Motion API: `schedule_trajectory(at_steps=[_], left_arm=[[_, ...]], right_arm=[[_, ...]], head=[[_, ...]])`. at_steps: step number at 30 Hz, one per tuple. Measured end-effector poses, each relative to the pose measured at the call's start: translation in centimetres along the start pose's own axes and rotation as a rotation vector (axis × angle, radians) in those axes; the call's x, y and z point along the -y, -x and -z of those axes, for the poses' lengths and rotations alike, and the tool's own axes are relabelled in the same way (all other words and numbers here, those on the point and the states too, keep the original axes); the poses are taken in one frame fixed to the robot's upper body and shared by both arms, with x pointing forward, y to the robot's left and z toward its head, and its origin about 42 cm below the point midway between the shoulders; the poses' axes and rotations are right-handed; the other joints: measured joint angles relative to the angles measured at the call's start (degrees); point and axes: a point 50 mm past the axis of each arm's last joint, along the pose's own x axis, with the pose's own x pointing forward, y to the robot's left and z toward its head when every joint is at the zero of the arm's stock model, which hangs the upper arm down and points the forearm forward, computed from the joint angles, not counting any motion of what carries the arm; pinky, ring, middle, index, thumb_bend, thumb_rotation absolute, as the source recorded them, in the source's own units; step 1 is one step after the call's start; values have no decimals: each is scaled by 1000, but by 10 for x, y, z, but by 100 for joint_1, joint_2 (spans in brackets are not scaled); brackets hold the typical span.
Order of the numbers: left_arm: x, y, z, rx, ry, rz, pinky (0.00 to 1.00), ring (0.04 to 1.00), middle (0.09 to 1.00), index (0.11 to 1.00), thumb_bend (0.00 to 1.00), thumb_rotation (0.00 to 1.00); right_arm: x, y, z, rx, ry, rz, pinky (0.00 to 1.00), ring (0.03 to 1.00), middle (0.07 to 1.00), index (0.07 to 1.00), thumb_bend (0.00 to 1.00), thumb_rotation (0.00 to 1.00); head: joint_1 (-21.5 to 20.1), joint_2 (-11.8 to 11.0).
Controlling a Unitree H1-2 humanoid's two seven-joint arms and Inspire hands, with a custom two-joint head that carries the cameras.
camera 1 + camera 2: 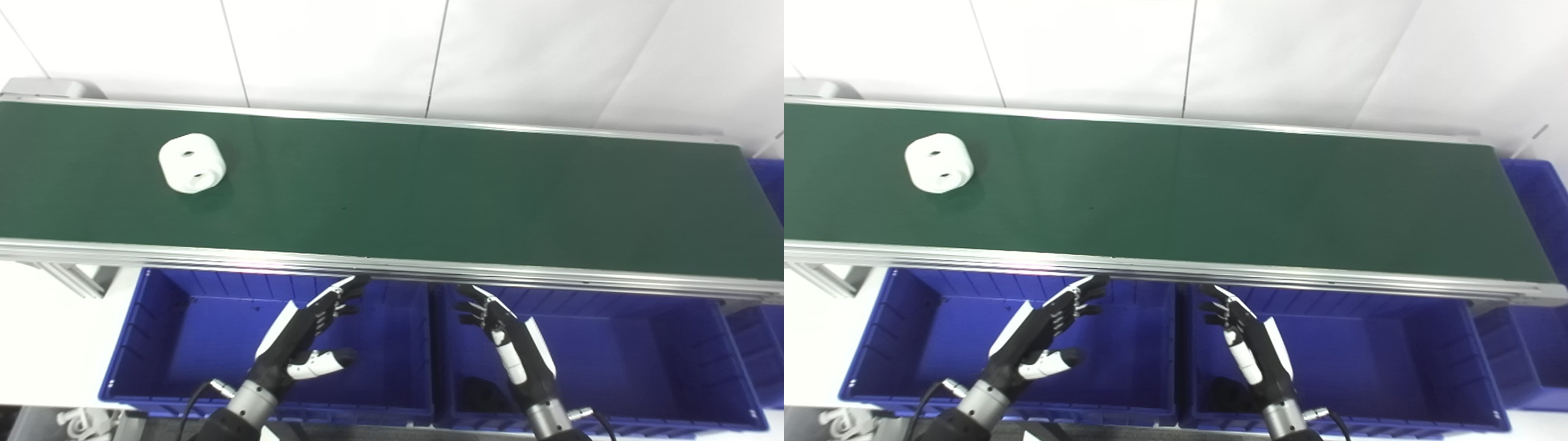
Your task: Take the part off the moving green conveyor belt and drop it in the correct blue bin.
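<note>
On belt [429, 184] far left, white part [192, 163] rides; both hands [306, 334] [508, 334] empty, fingers spread, over bins [147, 343]. Left should reach ahead of part, grasp sides.

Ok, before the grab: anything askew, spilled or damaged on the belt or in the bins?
Nothing stands out. The white part sits whole on the green belt, far left. Both hands, left and right, hover open over the blue bins. One dark item lies in the right bin; too dim to identify.
</note>
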Motion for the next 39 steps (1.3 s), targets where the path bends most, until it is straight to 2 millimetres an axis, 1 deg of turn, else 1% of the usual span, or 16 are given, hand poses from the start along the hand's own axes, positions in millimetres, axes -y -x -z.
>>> schedule_trajectory(at_steps=[3, 6, 10, 12, 13, 18, 24, 27, 33, 39], left_arm=[[4, -2, 5, -11, 9, 6, 844, 907, 920, 868, 873, 695], [4, -3, 5, -11, 9, 9, 843, 905, 918, 866, 881, 679], [4, -3, 5, -10, 9, 8, 841, 906, 918, 864, 872, 669], [5, -3, 6, -10, 9, 9, 835, 901, 914, 861, 876, 667], [5, -3, 7, -9, 7, 7, 835, 901, 913, 860, 879, 666], [6, -3, 9, -6, -7, 9, 818, 889, 903, 856, 884, 666], [6, -5, 14, -13, -7, 8, 812, 885, 902, 853, 891, 661], [6, -6, 15, -5, -8, 5, 820, 889, 903, 849, 900, 651], [7, -6, 18, -14, -2, 7, 819, 893, 905, 849, 891, 634], [9, -8, 18, -12, -1, 7, 820, 889, 901, 846, 920, 646]], right_arm=[[2, 0, 4, -13, -1, -8, 766, 819, 880, 818, 799, 1000], [6, 1, 6, -22, -4, -3, 783, 817, 873, 821, 787, 1000], [9, 1, 6, -20, -10, 0, 779, 820, 876, 823, 769, 1000], [10, 0, 6, -20, -13, 0, 773, 818, 879, 820, 768, 1000], [10, 0, 6, -21, -14, -1, 771, 817, 880, 818, 769, 1000], [10, -1, 12, -39, -18, -11, 760, 810, 875, 814, 787, 1000], [11, -1, 12, -39, -25, -11, 771, 813, 872, 813, 793, 1000], [11, -1, 13, -44, -26, -13, 770, 810, 875, 814, 797, 1000], [11, -2, 13, -45, -24, -13, 767, 807, 875, 815, 782, 1000], [13, -3, 13, -42, -23, -9, 766, 812, 879, 817, 786, 1000]], head=[[62, -36], [80, -36], [80, -80], [80, -158], [97, -272], [150, -326], [212, -388], [221, -475], [221, -458], [273, -440]])
